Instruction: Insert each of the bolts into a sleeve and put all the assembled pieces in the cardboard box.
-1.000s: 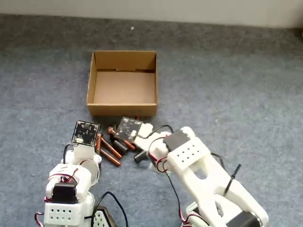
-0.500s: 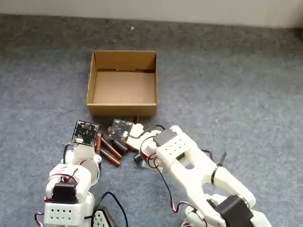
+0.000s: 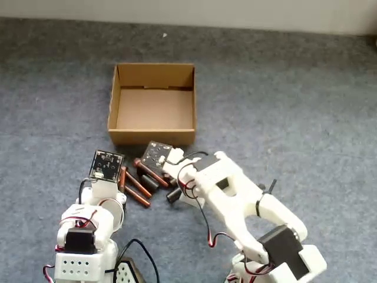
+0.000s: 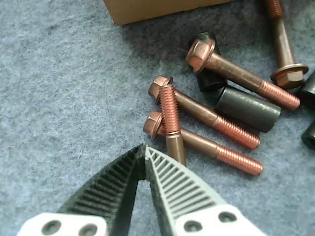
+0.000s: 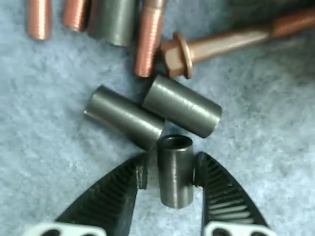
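The right gripper point(image 5: 171, 166) is sitting spread around a sleeve point(image 5: 175, 184). The left gripper point(image 4: 144, 152) is resting pressed together, a bolt point(image 4: 170, 113) just ahead.

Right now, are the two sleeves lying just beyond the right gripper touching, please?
Touching. In the right wrist view, the end of one sleeve rests against the side of the other sleeve, with no gap between them.

Soft, even light, with faint shadows beside the bolts point(image 4: 206, 115) and a dull sheen on the sleeves point(image 5: 182, 105).
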